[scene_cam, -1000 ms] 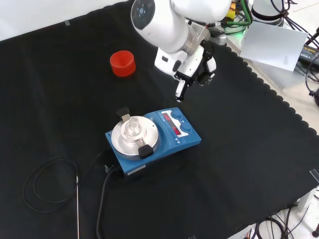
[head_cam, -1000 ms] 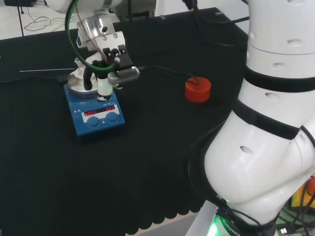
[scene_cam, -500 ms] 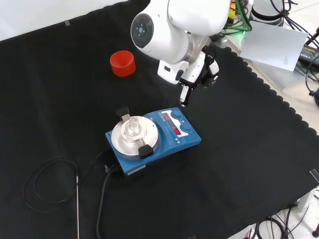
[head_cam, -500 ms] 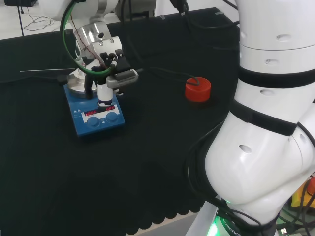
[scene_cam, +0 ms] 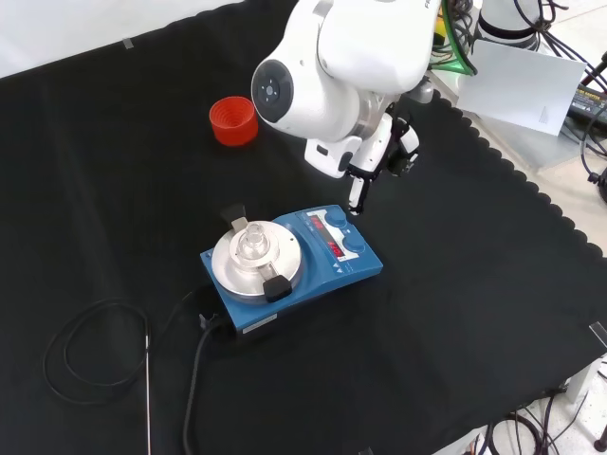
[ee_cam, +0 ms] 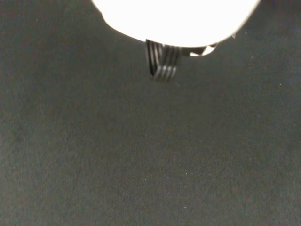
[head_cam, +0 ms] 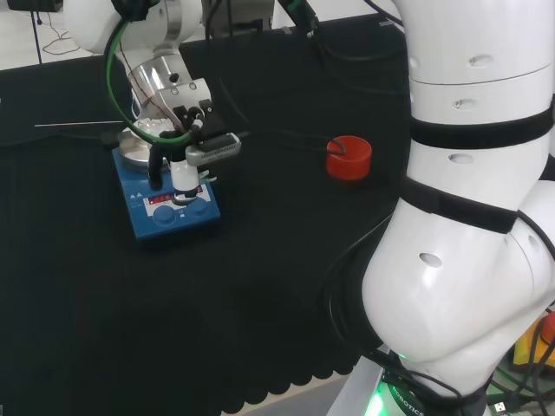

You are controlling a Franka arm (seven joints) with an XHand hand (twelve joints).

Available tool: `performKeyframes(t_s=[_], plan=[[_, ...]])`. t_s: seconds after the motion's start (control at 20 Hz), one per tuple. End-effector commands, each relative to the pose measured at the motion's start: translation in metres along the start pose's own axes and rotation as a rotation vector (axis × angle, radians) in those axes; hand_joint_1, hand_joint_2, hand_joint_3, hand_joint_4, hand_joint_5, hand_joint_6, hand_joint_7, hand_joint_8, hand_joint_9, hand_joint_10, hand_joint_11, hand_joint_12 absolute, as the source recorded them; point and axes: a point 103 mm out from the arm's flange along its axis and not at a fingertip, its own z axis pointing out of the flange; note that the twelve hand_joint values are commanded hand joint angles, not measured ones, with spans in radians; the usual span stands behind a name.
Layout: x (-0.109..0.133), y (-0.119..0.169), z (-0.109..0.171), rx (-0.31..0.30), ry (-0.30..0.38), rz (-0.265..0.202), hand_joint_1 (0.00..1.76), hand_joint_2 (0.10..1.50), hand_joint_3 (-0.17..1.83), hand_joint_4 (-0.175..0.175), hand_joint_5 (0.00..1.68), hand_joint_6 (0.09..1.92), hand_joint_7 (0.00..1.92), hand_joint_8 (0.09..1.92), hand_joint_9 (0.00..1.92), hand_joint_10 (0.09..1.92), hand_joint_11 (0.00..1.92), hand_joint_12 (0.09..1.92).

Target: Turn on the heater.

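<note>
While the hand (head_cam: 186, 147) hangs over the heater (scene_cam: 289, 266), one straight finger (scene_cam: 356, 194) points down at the front panel.
The heater sits directly beneath the hand on the bench (scene_cam: 455, 313); the remaining fingers look curled, grasping nothing.

red ribbed ring (scene_cam: 233, 120), thin metal rod (scene_cam: 148, 389), black cloth (scene_cam: 455, 284)

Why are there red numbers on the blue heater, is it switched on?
It has power: red digits glow on the heater's front panel in the head and front views. Whether the plate is heating, cannot tell. The hand points a finger down at the panel.
</note>
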Motion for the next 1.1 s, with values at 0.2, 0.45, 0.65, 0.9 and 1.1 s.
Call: performKeyframes(t_s=[0.2, 0.45, 0.65, 0.9, 1.1], plan=[[0.002, 0.012, 0.006, 0.029, -0.025, 0.004, 1.42, 0.48, 1.25, -0.037, 0.29, 0.25, 1.56, 1.59, 1.64, 1.41, 1.32, 1.36], [0.001, 0.019, 0.008, 0.049, -0.029, 0.004, 1.42, 0.47, 1.26, -0.036, 0.30, 0.21, 1.56, 1.59, 1.64, 1.41, 1.32, 1.36], [0.002, 0.023, 0.008, 0.054, -0.032, 0.003, 1.41, 0.47, 1.27, -0.036, 0.30, 0.20, 1.56, 1.59, 1.65, 1.41, 1.33, 1.36], [0.001, 0.028, 0.011, 0.071, -0.032, 0.003, 1.41, 0.47, 1.27, -0.036, 0.31, 0.19, 1.56, 1.59, 1.65, 1.41, 1.33, 1.36], [0.001, 0.032, 0.013, 0.083, -0.030, 0.005, 1.41, 0.47, 1.28, -0.036, 0.31, 0.19, 1.56, 1.59, 1.65, 1.41, 1.33, 1.36]])
